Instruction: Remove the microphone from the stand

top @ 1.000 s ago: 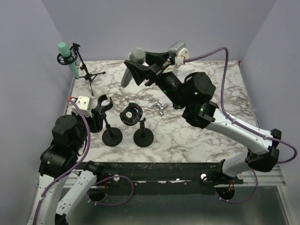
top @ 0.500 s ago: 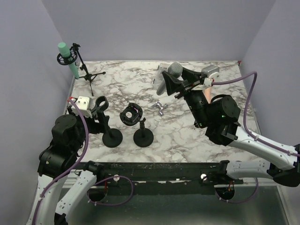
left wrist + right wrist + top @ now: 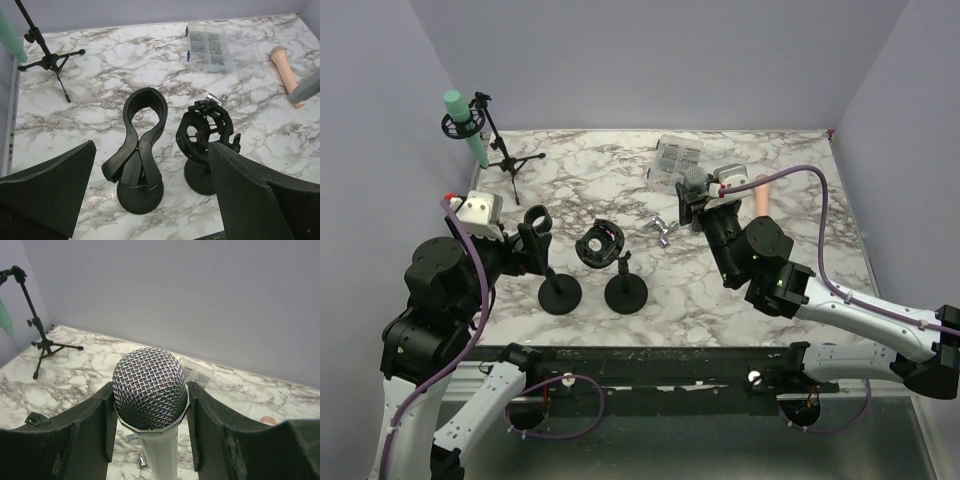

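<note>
The right gripper [image 3: 150,410] pinches the mesh-headed microphone [image 3: 149,382] between its fingers above the table [image 3: 800,190] at far right, well apart from the clip stand [image 3: 142,135] at near left, where the left gripper [image 3: 150,147] gapes wide, holding nothing.

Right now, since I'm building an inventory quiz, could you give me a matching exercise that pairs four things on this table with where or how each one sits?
Things:
1. grey mic
2. green mic
3. pink mic
4. clip stand

States:
A. lying flat on the table
B. held in the tripod stand
C. gripped by the right end effector
D. upright, holding nothing

Pairs: 1-C, 2-B, 3-A, 4-D
</note>
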